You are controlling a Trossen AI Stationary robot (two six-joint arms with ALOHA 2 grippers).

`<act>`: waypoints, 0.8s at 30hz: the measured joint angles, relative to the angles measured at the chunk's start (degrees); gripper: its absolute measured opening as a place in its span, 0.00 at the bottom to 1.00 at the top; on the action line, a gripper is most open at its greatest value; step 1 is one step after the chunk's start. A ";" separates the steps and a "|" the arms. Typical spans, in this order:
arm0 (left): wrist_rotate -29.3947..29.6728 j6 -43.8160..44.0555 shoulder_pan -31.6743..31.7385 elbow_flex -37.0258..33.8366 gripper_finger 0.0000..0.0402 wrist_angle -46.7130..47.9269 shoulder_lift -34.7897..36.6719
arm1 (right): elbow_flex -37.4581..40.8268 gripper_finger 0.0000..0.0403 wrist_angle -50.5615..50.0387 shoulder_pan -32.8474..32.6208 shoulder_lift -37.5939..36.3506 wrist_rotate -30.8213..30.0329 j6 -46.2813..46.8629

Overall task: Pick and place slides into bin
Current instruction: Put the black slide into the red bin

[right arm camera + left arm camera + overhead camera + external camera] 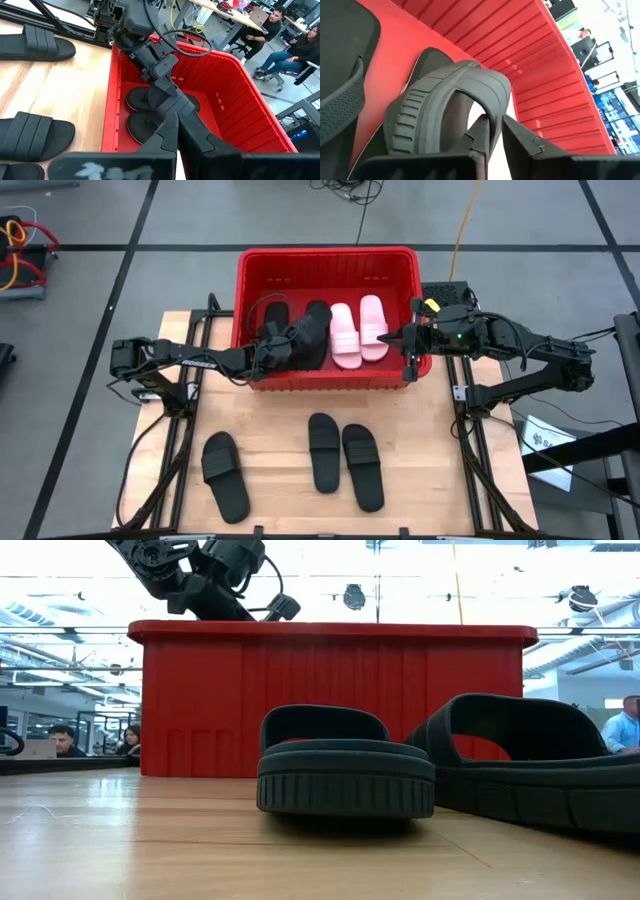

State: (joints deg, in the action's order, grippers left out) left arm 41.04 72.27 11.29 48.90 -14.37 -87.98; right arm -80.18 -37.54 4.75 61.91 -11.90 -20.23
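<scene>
In the red bin (pixel 325 260) at the desk's 12 o'clock edge we see two pink slides (pixel 358 330) lying flat side by side and black slides (pixel 315 335) just beside them toward 9 o'clock. The left end effector (pixel 298 345) reaches over the bin's 9 o'clock wall and pinches the strap of a black slide (pixel 450 107) (its sole tilted up). Three more black slides (pixel 345 452) lie on the desk (pixel 280 430) toward 6 o'clock. The right end effector (pixel 408 340), fingers pressed together, hovers at the bin's 3 o'clock wall.
</scene>
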 joint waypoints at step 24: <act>-6.98 -6.31 2.18 0.00 0.23 0.85 0.04 | 0.00 0.00 0.00 0.02 0.02 -0.02 -1.49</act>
State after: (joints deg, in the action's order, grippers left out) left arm 34.05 65.96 13.47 48.90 -13.52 -87.94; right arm -80.18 -37.54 4.78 61.93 -11.92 -21.71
